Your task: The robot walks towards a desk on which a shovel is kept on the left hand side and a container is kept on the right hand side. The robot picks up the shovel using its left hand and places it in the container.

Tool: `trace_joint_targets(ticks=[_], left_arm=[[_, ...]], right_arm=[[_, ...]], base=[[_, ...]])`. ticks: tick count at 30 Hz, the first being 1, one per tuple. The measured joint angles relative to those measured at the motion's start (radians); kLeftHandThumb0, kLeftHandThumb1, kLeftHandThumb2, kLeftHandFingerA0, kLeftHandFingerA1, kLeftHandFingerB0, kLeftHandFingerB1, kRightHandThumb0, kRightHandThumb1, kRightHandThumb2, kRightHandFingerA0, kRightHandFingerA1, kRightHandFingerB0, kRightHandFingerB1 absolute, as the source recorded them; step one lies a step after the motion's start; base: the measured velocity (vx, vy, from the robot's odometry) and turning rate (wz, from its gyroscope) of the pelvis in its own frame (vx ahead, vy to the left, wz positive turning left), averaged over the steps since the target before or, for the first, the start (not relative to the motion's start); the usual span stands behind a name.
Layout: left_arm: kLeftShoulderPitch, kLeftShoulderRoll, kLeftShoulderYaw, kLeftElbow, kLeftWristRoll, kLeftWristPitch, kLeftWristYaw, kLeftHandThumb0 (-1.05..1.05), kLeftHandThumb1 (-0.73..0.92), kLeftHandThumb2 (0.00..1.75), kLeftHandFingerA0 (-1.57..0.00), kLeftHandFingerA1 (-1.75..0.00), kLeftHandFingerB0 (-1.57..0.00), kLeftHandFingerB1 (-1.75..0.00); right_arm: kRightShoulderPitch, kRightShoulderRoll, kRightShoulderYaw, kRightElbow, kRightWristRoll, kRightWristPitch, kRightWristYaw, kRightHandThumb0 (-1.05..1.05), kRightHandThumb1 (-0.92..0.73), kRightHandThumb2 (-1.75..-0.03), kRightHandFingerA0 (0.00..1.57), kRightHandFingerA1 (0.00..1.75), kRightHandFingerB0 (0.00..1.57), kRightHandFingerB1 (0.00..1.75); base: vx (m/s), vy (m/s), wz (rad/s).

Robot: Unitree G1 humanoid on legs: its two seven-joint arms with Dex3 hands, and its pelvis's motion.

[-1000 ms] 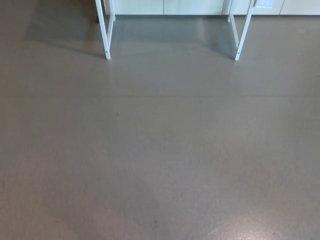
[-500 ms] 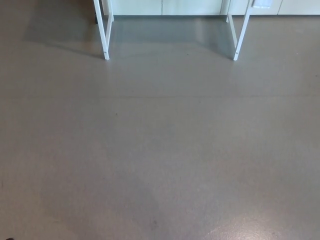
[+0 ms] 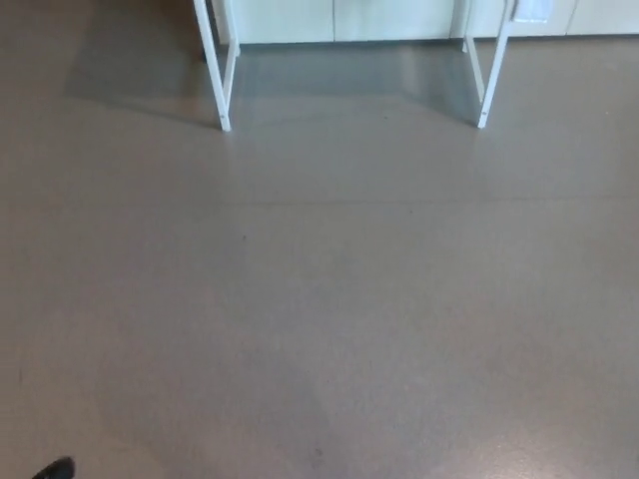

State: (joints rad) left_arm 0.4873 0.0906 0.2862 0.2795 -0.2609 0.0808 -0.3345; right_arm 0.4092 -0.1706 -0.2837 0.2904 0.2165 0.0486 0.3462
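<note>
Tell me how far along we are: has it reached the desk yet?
Nothing looks done. The head view shows mostly bare floor, with only the white desk legs at the top edge, so the walk up to the desk is the step in hand. The desktop, shovel and container are out of frame, and only the tip of the left hand shows. Reaching the desk, picking up and placing all remain.

Head view: desk legs (image 3: pixel 222 80) and (image 3: pixel 489 75) are cut off by the top edge; the desktop and anything on it lie outside the frame. Pale cabinet fronts (image 3: pixel 349 20) behind the legs are cropped at the top edge too. A small black shape (image 3: pixel 55 469) at the bottom-left corner is cut by the lower edge; it is the tip of the left hand. The whole frame is slightly blurred.
</note>
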Motion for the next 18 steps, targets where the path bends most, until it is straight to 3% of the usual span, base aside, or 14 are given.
trace_joint_targets(ticks=[6,7,10,11,15,16,18], left_arm=[[-0.03,0.062,0.015,0.117,0.021,-0.01,0.017,-0.3,0.72,0.62,-0.1,-0.4,-0.1,-0.27],[-0.034,0.072,0.02,0.123,0.019,-0.015,0.012,-0.37,0.66,0.72,-0.09,-0.44,-0.08,-0.3],[-0.052,0.097,0.036,0.158,0.016,-0.016,0.008,-0.38,0.6,0.69,-0.16,-0.51,-0.1,-0.36],[-0.062,0.1,0.039,0.179,0.016,-0.016,0.009,-0.32,0.67,0.6,-0.19,-0.49,-0.1,-0.3],[-0.098,0.102,0.036,0.261,0.023,-0.019,0.022,-0.37,0.61,0.68,-0.16,-0.51,-0.09,-0.35],[-0.109,0.102,0.036,0.28,0.024,-0.019,0.026,-0.32,0.66,0.6,-0.19,-0.53,-0.11,-0.3],[-0.124,0.102,0.036,0.304,0.025,-0.024,0.03,-0.38,0.61,0.69,-0.14,-0.49,-0.09,-0.35]], right_arm=[[-0.058,-0.042,0.001,0.113,-0.02,0.007,-0.03,-0.39,-0.6,-0.7,0.18,0.42,0.19,0.38],[-0.054,-0.039,0.004,0.12,-0.021,0.008,-0.032,-0.39,-0.61,-0.69,0.2,0.41,0.2,0.38],[-0.039,-0.039,0.01,0.129,-0.026,0.007,-0.031,-0.42,-0.62,-0.71,0.17,0.42,0.15,0.38],[-0.036,-0.041,0.012,0.141,-0.028,0.007,-0.031,-0.44,-0.61,-0.7,0.18,0.41,0.17,0.37],[-0.056,-0.052,0.016,0.186,-0.036,0.012,-0.035,-0.45,-0.59,-0.69,0.18,0.39,0.18,0.36],[-0.068,-0.055,0.018,0.203,-0.039,0.015,-0.037,-0.46,-0.59,-0.7,0.18,0.39,0.17,0.36],[-0.088,-0.059,0.021,0.228,-0.044,0.018,-0.04,-0.45,-0.6,-0.69,0.17,0.39,0.16,0.36]], base=[[0.08,0.266,-0.09],[0.16,0.079,-0.11],[0.13,0.149,-0.08],[0.15,0.179,-0.01],[0.16,0.109,0.0],[0.15,0.056,0.12],[0.14,0.002,0.13]])
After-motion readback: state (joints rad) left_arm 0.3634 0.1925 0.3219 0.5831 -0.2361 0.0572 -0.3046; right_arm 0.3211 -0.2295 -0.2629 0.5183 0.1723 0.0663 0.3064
